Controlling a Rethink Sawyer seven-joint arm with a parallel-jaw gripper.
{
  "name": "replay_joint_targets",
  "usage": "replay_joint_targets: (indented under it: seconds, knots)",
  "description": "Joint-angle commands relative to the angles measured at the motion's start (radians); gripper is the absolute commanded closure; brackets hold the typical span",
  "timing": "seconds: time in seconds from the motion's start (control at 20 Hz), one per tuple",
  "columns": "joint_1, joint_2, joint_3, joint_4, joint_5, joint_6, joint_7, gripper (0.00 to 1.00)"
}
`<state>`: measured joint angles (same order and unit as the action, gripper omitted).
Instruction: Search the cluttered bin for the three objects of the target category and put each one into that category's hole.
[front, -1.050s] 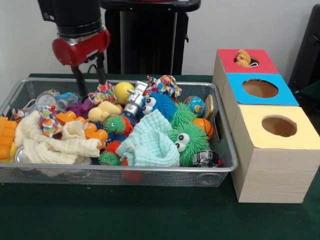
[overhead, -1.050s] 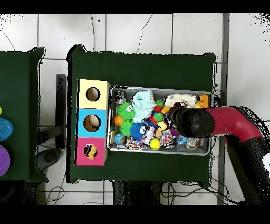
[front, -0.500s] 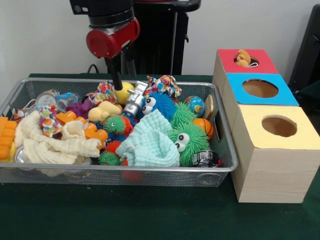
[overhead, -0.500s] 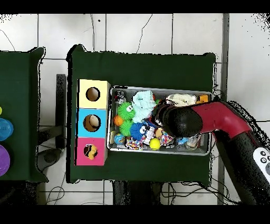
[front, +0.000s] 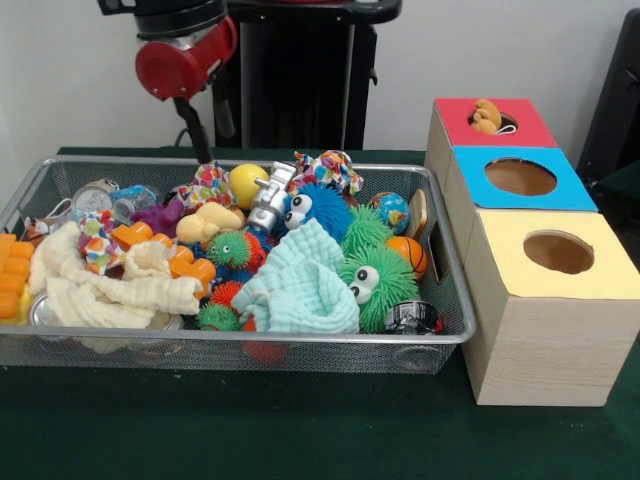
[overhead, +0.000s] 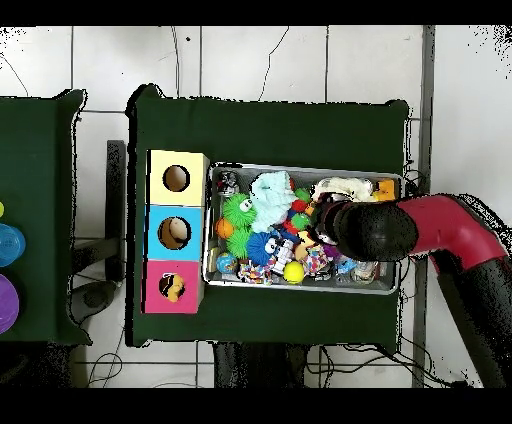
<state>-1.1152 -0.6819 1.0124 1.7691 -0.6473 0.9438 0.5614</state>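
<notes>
The hand (front: 205, 128) has swung back left and risen above the bin (front: 300, 343). Its fingers look spread and empty, so no toy was picked

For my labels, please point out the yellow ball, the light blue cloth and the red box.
yellow ball (front: 246, 183), front view, its middle.
light blue cloth (front: 300, 285), front view, central folds.
red box (front: 455, 122), front view, bare red top.

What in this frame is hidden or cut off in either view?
- Gripper: front view shows two thin dark fingers, a clear gap between them; overhead, the red and black arm covers it.
- Wire mesh bin: its middle contents sit under the arm overhead.
- Tan toy in the red box hole: only its top shows.
</notes>
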Motion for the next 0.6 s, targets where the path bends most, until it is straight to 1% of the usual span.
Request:
replay_joint_targets:
  seconds: [0.05, 0.2, 0.6]
  knots:
    - [-0.032, 0.072, 0.02, -0.113, -0.081, 0.179, -0.502, 0.0]
    - [-0.032, 0.077, 0.011, -0.141, -0.099, 0.195, -0.558, 0.0]
    - [-0.019, 0.118, -0.022, -0.207, -0.137, 0.179, -0.668, 0.0]
